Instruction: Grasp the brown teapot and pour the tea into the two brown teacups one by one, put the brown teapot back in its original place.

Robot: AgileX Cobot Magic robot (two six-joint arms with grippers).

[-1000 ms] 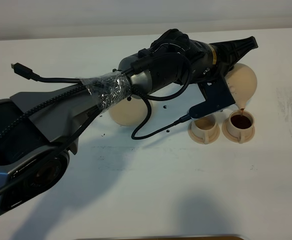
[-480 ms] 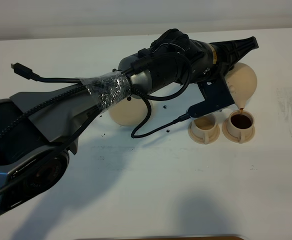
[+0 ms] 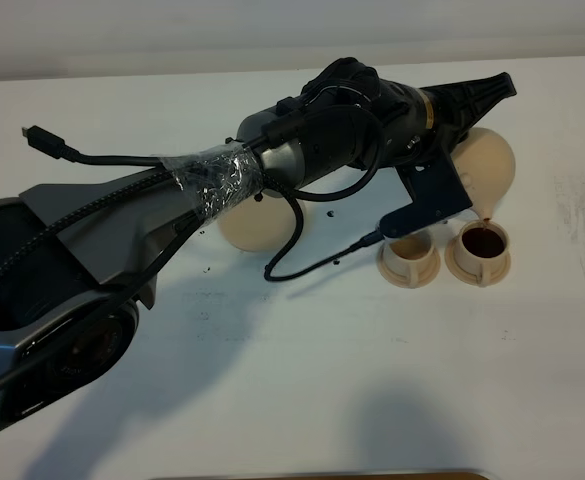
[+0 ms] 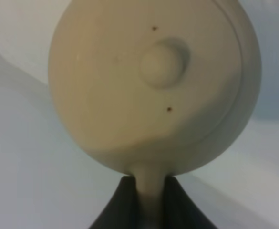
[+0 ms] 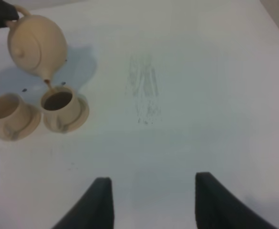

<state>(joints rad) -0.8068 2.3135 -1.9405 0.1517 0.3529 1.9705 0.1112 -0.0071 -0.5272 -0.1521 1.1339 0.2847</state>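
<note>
The brown teapot point(image 3: 489, 165) hangs tilted, spout down, over the right one of the two brown teacups point(image 3: 482, 246), and a thin stream of tea runs into it. This cup point(image 5: 58, 103) holds dark tea. The left teacup point(image 3: 409, 257) stands on its saucer right beside it. My left gripper point(image 3: 475, 104) is shut on the teapot's loop handle; in the left wrist view the handle sits between the dark fingers point(image 4: 122, 207) below the knobbed lid point(image 4: 163, 67). The original place, a flat saucer point(image 3: 252, 226), lies partly under the left arm. My right gripper point(image 5: 151, 202) stands open above bare table.
The bulky left arm point(image 3: 172, 210) with its looping black cable point(image 3: 292, 250) crosses the table's left and middle. A loose plug point(image 3: 44, 140) sticks out at the left. Small dark drops point(image 3: 332, 215) dot the table near the saucer. Faint smudges point(image 5: 144, 90) mark the table right of the cups.
</note>
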